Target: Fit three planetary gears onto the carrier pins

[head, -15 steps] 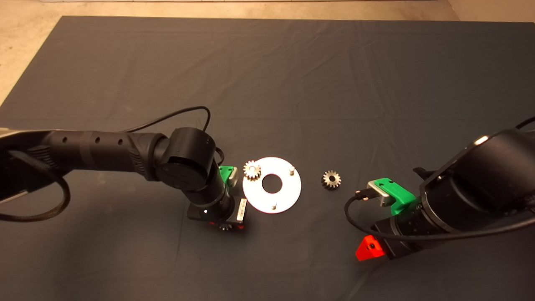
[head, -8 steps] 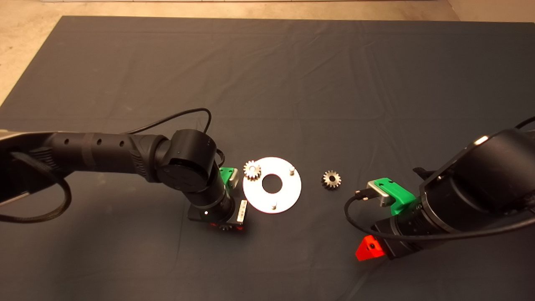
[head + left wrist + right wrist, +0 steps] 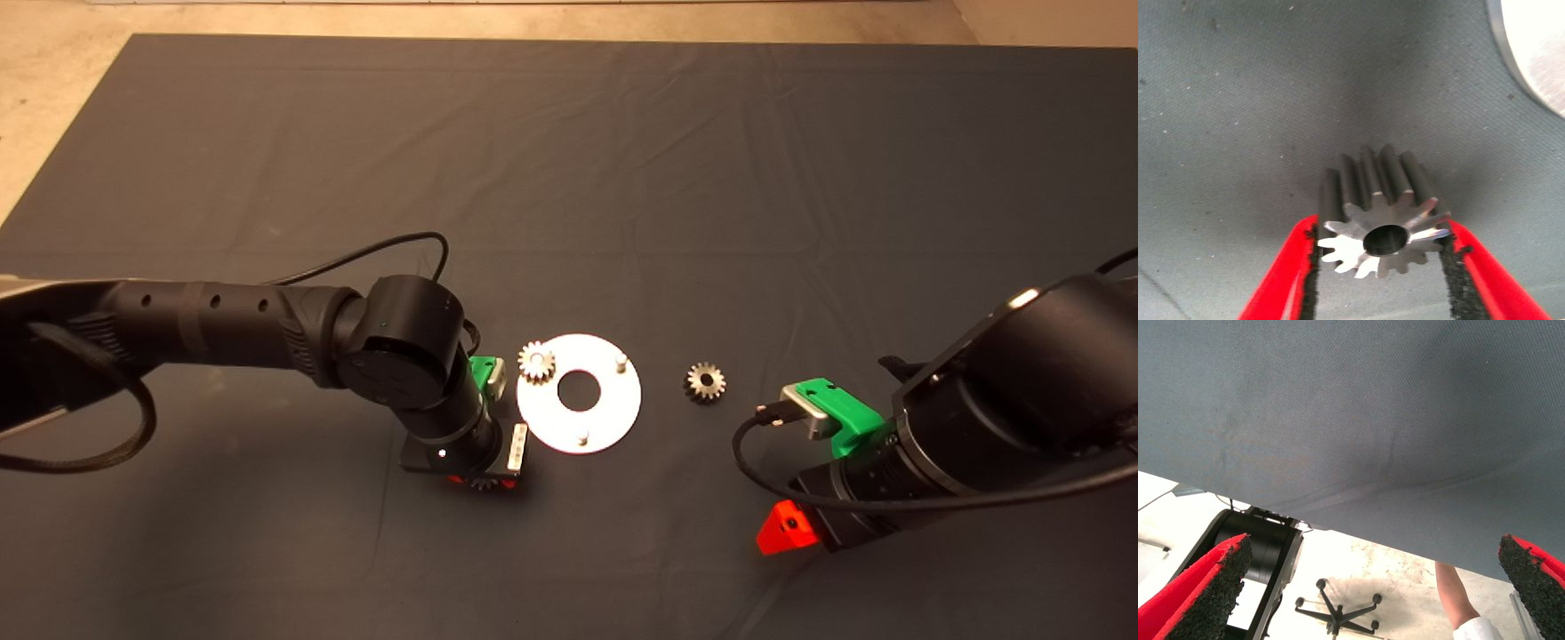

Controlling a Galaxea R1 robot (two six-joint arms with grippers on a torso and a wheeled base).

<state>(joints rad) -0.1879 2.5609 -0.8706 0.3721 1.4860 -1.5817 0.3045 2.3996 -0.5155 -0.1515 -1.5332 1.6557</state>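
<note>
The white disc (image 3: pixel 613 404) lies mid-mat with one planetary gear (image 3: pixel 537 362) on its left carrier pin. Two carrier pins stand bare, one at the right (image 3: pixel 621 362) and one at the front (image 3: pixel 582 437). A second gear (image 3: pixel 705 382) lies loose on the mat to the right of the disc. My left gripper (image 3: pixel 484 483) is by the disc's front left edge, shut on a third gear (image 3: pixel 1381 227) low over the mat. The disc's edge (image 3: pixel 1538 47) shows in the left wrist view. My right gripper (image 3: pixel 1368 583) waits open and empty at the lower right.
The dark mat (image 3: pixel 622 178) is wrinkled behind the disc. Past the mat's edge, the right wrist view shows a person's arm (image 3: pixel 1458 600) and a chair base (image 3: pixel 1335 610) on the floor.
My left arm has shifted slightly to the right, towards the disc, and its gripper has closed on the gear. The right arm, disc and other gears have not moved.
</note>
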